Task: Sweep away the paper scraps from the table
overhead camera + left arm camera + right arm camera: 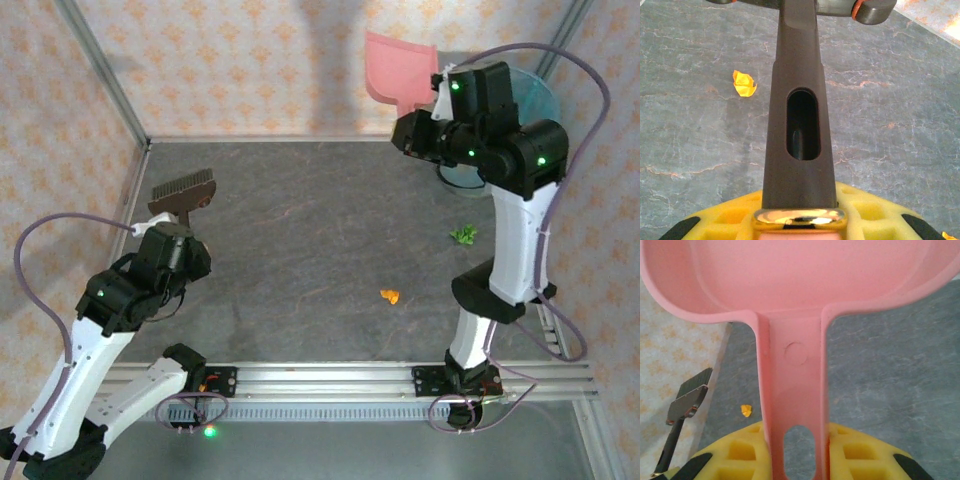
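Note:
On the dark grey table (300, 220) lie three paper scraps: an orange one (390, 296) near the front middle, a green one (463, 235) to its right and another orange one at the left. At the left, my left gripper (165, 240) is shut on the handle of a dark brown hand brush (181, 188). In the left wrist view the brush handle (797, 125) runs up from the left gripper (797, 220), with an orange scrap (744, 83) lying left of it. At the back right, my right gripper (430, 125) is shut on the handle of a pink dustpan (398, 68), lifted off the table. The dustpan (790, 285) and right gripper (796, 455) are close up in the right wrist view, where an orange scrap (746, 410) is far off.
A translucent teal round container (540, 95) stands behind the right arm at the back right. Patterned beige walls and aluminium rails (330, 375) edge the table. The brush (687, 400) shows by the left wall in the right wrist view.

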Tool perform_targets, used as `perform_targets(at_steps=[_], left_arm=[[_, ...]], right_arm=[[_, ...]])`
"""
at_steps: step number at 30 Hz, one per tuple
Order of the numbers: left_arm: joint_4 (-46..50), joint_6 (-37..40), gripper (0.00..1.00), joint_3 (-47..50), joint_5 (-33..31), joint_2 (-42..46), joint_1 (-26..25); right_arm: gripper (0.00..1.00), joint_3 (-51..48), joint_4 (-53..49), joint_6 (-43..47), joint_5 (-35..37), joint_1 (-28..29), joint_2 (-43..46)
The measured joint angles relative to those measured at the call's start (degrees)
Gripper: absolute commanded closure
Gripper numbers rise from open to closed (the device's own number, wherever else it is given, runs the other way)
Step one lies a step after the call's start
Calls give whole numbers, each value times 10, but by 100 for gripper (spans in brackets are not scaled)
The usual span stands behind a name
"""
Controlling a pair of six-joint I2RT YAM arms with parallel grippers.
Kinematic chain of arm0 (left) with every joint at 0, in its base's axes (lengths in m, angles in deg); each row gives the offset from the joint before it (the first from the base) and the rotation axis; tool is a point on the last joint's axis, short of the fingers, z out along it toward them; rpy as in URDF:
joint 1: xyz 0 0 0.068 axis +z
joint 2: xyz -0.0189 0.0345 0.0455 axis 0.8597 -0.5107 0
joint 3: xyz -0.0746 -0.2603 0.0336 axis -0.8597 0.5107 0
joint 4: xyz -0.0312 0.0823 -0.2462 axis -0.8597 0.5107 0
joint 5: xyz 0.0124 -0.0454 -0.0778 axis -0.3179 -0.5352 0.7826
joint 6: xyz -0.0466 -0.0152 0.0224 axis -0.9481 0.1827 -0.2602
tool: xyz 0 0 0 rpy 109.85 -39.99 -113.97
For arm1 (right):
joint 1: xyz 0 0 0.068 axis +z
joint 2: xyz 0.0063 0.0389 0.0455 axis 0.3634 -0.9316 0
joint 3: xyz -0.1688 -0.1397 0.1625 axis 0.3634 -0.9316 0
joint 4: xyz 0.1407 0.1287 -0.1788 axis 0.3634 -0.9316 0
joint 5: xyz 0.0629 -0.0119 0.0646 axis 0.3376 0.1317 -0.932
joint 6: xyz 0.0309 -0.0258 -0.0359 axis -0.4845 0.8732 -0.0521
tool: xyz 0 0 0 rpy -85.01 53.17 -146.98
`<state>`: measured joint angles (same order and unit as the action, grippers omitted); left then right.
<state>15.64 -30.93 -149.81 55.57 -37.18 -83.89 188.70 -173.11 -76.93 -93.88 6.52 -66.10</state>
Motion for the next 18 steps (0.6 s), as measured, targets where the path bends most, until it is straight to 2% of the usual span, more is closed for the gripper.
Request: perform_targets(at_steps=[5, 11, 14, 18], left_arm=[[0, 0, 100, 3, 4, 1, 0], [-6, 0, 100, 11, 22, -18, 0], [-4, 3, 100, 7, 28, -40, 0], [12, 24, 100, -21, 28, -80, 9]], right_arm=[[100, -134, 1, 2, 73, 0, 133], [100, -527, 73, 4, 88, 0, 369], [100, -650, 118, 5, 58, 0, 405], [100, -806, 214, 11, -2, 6, 397]])
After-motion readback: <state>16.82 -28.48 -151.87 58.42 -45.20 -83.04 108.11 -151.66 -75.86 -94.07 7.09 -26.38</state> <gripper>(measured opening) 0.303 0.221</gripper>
